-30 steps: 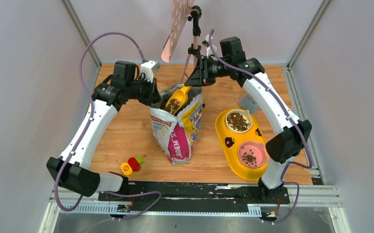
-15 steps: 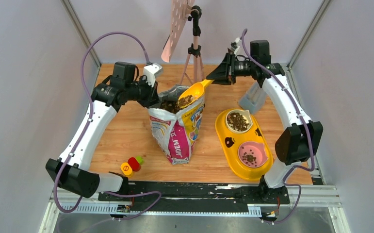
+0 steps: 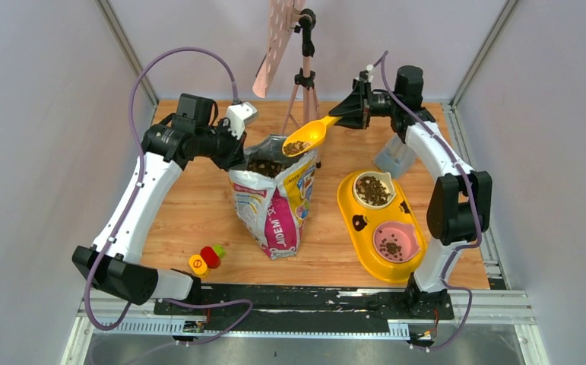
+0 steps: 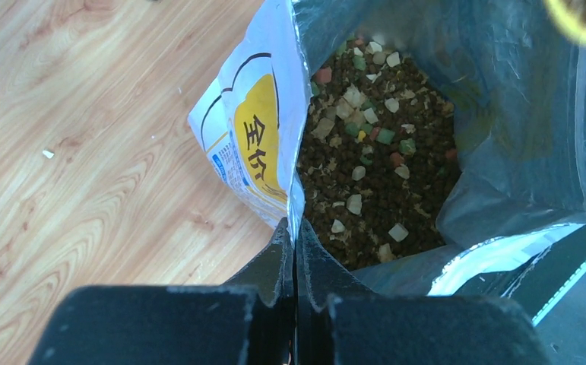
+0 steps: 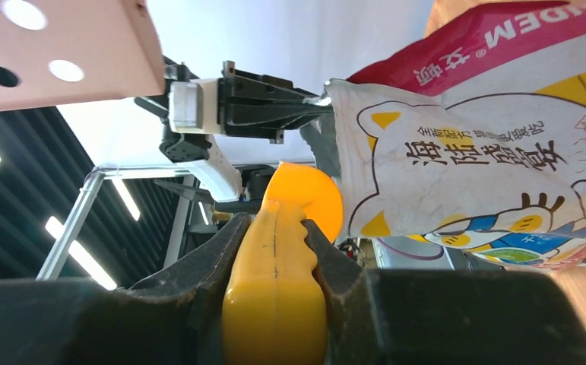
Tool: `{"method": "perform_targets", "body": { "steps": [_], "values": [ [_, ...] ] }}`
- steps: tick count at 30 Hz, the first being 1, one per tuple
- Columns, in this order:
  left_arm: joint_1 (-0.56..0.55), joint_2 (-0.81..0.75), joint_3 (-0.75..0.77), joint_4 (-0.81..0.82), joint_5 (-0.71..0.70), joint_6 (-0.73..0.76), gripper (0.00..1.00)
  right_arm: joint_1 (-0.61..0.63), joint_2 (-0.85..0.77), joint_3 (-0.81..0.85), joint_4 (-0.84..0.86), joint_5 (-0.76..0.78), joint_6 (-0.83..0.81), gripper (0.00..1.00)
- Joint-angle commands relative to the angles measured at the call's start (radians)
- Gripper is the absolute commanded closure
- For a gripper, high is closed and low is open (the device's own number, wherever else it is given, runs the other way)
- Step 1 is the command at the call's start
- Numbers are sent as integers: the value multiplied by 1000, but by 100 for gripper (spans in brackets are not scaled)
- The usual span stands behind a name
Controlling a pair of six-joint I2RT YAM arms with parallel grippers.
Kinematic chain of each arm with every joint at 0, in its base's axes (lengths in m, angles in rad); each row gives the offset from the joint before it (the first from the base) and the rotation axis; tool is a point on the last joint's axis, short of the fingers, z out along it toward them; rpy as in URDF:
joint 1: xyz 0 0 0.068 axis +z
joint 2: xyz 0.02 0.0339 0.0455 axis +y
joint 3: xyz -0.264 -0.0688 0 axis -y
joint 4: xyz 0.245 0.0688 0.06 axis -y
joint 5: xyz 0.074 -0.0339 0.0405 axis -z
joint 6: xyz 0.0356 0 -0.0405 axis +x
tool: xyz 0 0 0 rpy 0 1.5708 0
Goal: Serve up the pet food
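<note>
The printed bag [image 3: 274,201] stands open mid-table. Dark-brown pet food [image 4: 373,152] with pale and coloured bits fills it. My left gripper [image 3: 232,148] is shut on the bag's left rim [image 4: 296,220] and holds it open. My right gripper [image 3: 344,116] is shut on the handle of the yellow scoop [image 3: 305,138], which also shows in the right wrist view [image 5: 278,266]. The scoop holds a heap of pet food [image 3: 297,146] just above the bag's right rim. The yellow double feeder [image 3: 377,220] has pet food in its white bowl [image 3: 373,190] and a little in its pink bowl [image 3: 393,243].
A tripod with a pink perforated board [image 3: 278,42] stands behind the bag. A grey container [image 3: 392,160] sits by the feeder's far end. Small red, yellow and green caps [image 3: 206,258] lie near the front left edge.
My right gripper has lifted the filled scoop out of the bag and drawn it back to the right. The left gripper has kept its hold on the bag rim.
</note>
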Motion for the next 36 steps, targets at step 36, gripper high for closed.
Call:
{"method": "perform_targets", "body": {
  "steps": [36],
  "values": [
    [13, -142, -40, 211, 69, 50, 100, -384, -195, -229, -244, -491, -465, 100]
  ]
}}
